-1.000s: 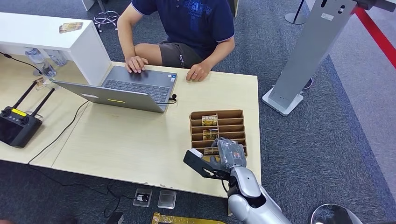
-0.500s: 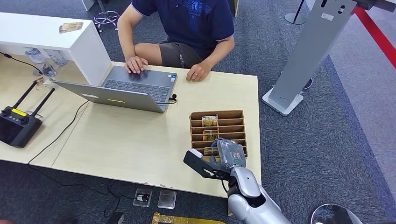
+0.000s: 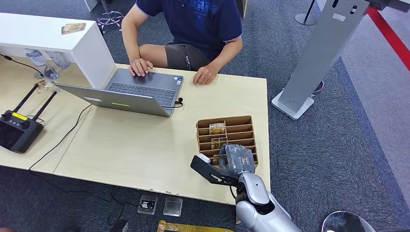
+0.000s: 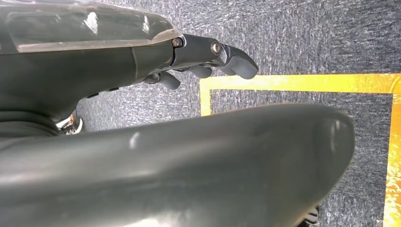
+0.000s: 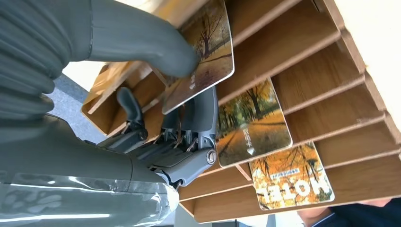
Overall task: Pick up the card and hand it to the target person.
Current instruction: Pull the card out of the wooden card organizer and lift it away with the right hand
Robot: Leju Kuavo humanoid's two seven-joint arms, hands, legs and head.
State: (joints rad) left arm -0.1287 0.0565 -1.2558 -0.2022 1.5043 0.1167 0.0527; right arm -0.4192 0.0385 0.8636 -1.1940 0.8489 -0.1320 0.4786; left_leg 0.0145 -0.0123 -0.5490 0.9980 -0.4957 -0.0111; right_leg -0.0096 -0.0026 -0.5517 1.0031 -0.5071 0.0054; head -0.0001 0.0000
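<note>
A wooden card holder [image 3: 241, 119] with several slots stands near the table's right edge. My right hand [image 3: 235, 159] reaches into its nearest slots. In the right wrist view the thumb [image 5: 142, 42] and fingers [image 5: 198, 113] pinch an autumn-picture card [image 5: 203, 52] that still sits partly in its slot. Two more cards [image 3: 217, 128] [image 3: 218, 142] stand in the farther slots. The person [image 3: 193, 24] sits across the table, one hand [image 3: 205, 75] resting on its far edge. My left hand [image 4: 189, 156] hangs over carpet, fingers [image 4: 227, 56] loosely extended, holding nothing.
An open laptop [image 3: 130, 92] lies in front of the person, its cable running left. A black remote controller [image 3: 17, 130] sits at the far left beside a white shelf unit [image 3: 48, 34]. A grey stand [image 3: 314, 63] rises on the carpet to the right.
My right hand has settled slightly deeper over the near slots, and the card holder has shifted a little toward the table's near edge. The person has not moved.
</note>
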